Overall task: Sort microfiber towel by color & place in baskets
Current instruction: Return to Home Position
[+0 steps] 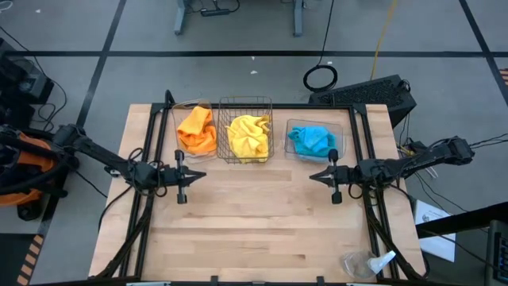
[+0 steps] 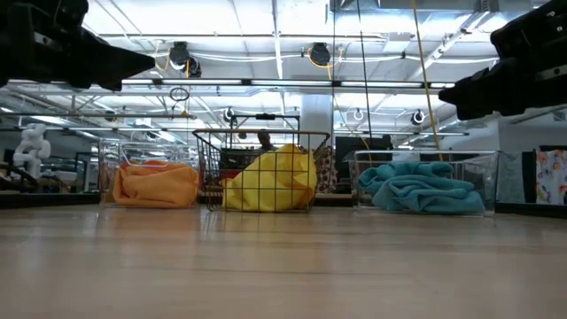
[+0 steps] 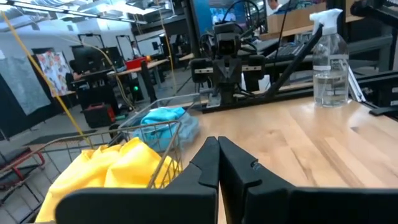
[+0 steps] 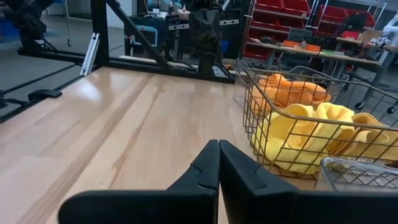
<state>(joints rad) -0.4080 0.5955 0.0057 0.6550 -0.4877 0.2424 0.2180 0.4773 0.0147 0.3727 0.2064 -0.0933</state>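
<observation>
Three baskets stand in a row along the table's far side. A clear tub on the left holds an orange towel. The dark wire-mesh basket in the middle holds a yellow towel. A clear tub on the right holds a blue towel. My left gripper hovers shut above the table, just nearer than the orange tub, pointing right. My right gripper hovers shut nearer than the blue tub, pointing left. In the low view the towels show orange, yellow and blue.
A clear spray bottle lies near the table's near right corner. Bare wood spans the middle and near part of the table between the two grippers. Dark frame rails run along the table's left and right sides.
</observation>
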